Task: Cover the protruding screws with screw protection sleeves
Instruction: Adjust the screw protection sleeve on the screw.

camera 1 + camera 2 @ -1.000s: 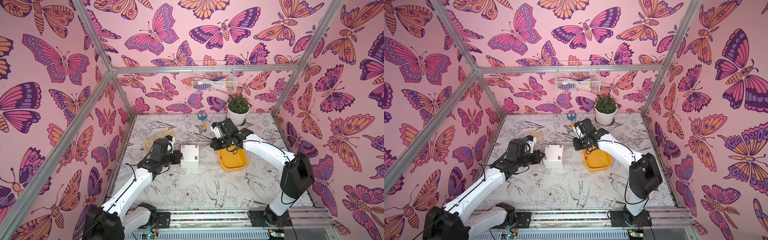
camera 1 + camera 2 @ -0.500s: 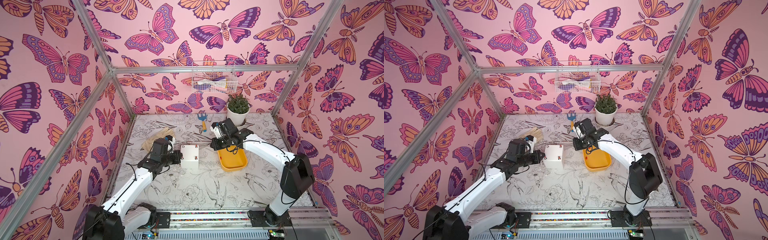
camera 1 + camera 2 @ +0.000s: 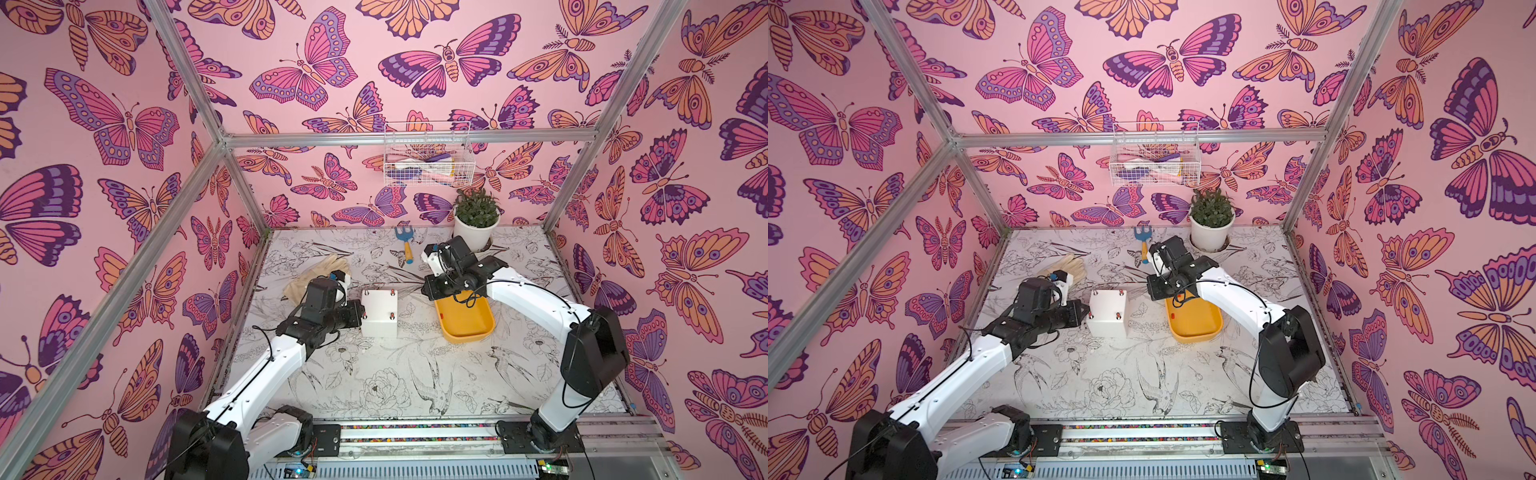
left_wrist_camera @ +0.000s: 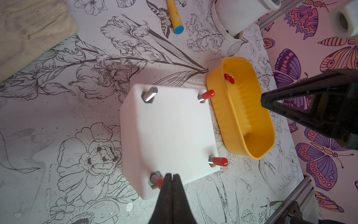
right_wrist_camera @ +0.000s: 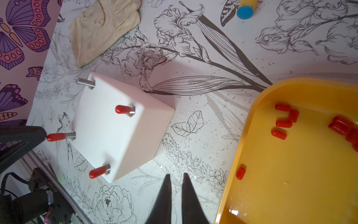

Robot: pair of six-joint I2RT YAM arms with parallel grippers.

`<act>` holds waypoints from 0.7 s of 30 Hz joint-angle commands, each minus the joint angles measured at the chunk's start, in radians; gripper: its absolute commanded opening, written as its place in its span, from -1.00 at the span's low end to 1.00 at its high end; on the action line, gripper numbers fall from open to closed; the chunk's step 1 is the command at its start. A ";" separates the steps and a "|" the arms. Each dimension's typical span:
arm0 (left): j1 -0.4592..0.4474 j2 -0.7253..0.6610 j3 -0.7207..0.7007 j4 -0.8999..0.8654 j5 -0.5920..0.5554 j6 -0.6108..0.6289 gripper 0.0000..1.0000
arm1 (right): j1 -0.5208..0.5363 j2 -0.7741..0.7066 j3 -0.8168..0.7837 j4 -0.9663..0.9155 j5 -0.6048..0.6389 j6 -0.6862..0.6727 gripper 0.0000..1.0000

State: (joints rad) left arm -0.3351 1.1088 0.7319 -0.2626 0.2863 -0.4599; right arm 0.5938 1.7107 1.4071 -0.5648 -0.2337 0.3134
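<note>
1. The left gripper (image 4: 172, 175) has its jaws pressed together. Its tip touches the end of a red sleeve (image 4: 160, 182) on the screw directly ahead, at the nearest corner of the white box (image 4: 170, 131).
2. Farther from it, two capped screws (image 4: 208, 94) stand on the tray side, and a bare screw (image 4: 150, 94) stands at the far corner.
3. The right gripper (image 5: 176, 175) hangs empty, its jaws a sliver apart. The box is on one side of it and the yellow tray (image 5: 239, 151) of loose sleeves (image 5: 279, 134) on the other.
</note>
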 commanded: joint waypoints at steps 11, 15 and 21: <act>-0.008 0.023 -0.028 0.003 -0.029 0.015 -1.00 | -0.009 -0.031 0.005 -0.017 -0.009 -0.014 -0.72; -0.008 0.029 -0.030 0.005 -0.029 0.015 -1.00 | -0.008 -0.031 0.006 -0.015 -0.010 -0.011 -0.72; -0.010 0.043 -0.042 0.009 -0.032 0.017 -1.00 | -0.010 -0.025 0.005 -0.014 -0.016 -0.012 -0.72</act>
State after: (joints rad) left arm -0.3408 1.1320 0.7193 -0.2436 0.2638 -0.4599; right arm 0.5903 1.7107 1.4071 -0.5648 -0.2375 0.3134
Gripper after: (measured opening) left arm 0.047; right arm 0.141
